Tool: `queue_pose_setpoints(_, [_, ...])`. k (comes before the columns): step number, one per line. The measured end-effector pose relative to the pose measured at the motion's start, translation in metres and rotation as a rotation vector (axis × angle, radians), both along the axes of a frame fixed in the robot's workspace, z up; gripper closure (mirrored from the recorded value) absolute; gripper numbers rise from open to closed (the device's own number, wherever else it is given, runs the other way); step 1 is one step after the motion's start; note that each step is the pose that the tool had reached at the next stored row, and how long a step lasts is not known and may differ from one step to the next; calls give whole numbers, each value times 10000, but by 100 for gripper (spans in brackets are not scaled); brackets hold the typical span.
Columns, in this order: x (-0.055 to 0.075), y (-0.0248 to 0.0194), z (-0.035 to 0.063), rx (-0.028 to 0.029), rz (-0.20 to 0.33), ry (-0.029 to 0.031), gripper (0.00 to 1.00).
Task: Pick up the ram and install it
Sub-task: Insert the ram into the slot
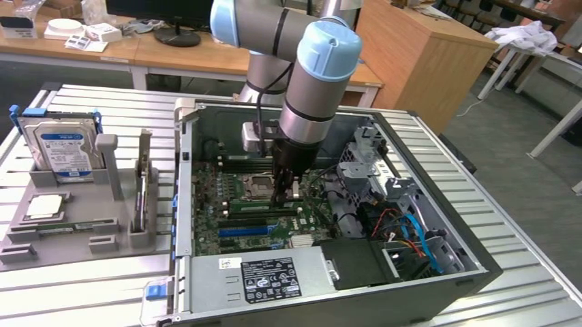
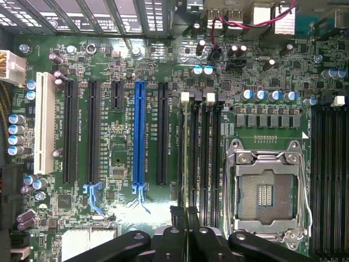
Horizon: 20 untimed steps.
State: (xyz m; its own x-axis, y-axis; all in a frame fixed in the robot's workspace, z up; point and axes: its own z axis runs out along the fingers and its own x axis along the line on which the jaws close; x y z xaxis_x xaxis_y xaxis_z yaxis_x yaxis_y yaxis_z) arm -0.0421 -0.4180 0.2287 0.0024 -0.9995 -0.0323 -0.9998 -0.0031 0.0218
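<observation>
1. The pincer point(image 2: 186, 210) is down inside the PC case point(image 1: 473, 269). Its fingers point(image 2: 177, 226) are pressed together at the end of the memory slots point(image 2: 199, 158), beside the empty CPU socket point(image 2: 265, 188). The ram, a thin green stick, sits between them.
2. A thin green stick lies flat in the front holder of the gray fixture point(image 1: 108, 157) on the table point(image 1: 91, 289), on the exterior view's left. I read that as another stick; the ram is the one at the pincer.
3. Handling, as a judgement: it is light, stiff and thin, and brittle if bent or twisted. The chips and contact edge are fragile.
4. Best hold, as a judgement: clamp across the flat faces near mid-length on the upper edge. Stay off the contact edge and keep the stick square so it doesn't pivot.
5. The fixture also holds a hard drive point(image 1: 62, 146) standing behind the stick, a CPU chip point(image 1: 43, 204) just beside it, and an upright expansion card point(image 1: 143, 184) between the stick and the case.
6. Obstructions in the case:
   - The case wall stands between the fixture and the motherboard point(image 2: 114, 164).
   - Capacitors and the socket latch crowd the slots.
   - The blue cables point(image 1: 409, 228) and the drive cage point(image 1: 364, 157) are on the far side, clear of the slots.
</observation>
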Motion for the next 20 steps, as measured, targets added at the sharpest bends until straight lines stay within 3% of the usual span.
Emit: queue_pose_setpoints(20, [-7,0,-60,0,1,0,88])
